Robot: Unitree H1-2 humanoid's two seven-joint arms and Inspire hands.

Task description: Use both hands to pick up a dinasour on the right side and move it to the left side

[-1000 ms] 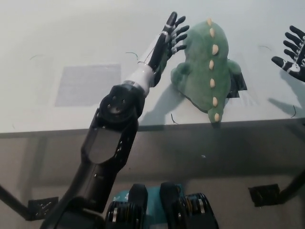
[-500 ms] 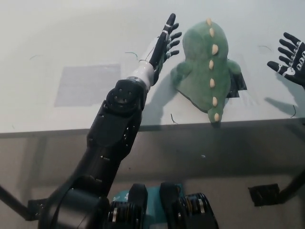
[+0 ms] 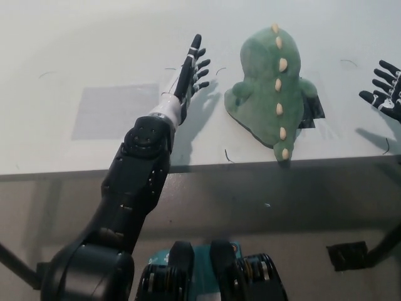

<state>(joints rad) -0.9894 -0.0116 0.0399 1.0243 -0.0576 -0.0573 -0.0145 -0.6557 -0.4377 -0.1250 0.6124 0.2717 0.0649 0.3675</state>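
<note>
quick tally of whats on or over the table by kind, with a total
Green plush dinosaur: 1
Robot hands: 2, left hand open beside the toy, right hand open at the right edge
Grey rectangular patch on the table: 1
Total: 4

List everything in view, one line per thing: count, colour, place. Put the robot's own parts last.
dinosaur: one, green plush with a row of cream spikes, lying on the table's right part, tail end at the near edge.
black patch: one, black, flat on the table, partly under the dinosaur's right side.
grey rectangle: one, pale grey, flat on the table's left part.
table: one, white top, filling the upper picture.
black plates: two, on the floor at lower left and lower right.
left hand: one, fingers apart, above the table left of the dinosaur, not touching it.
right hand: one, black with white marks, fingers spread, at the right edge, holding nothing.
</note>
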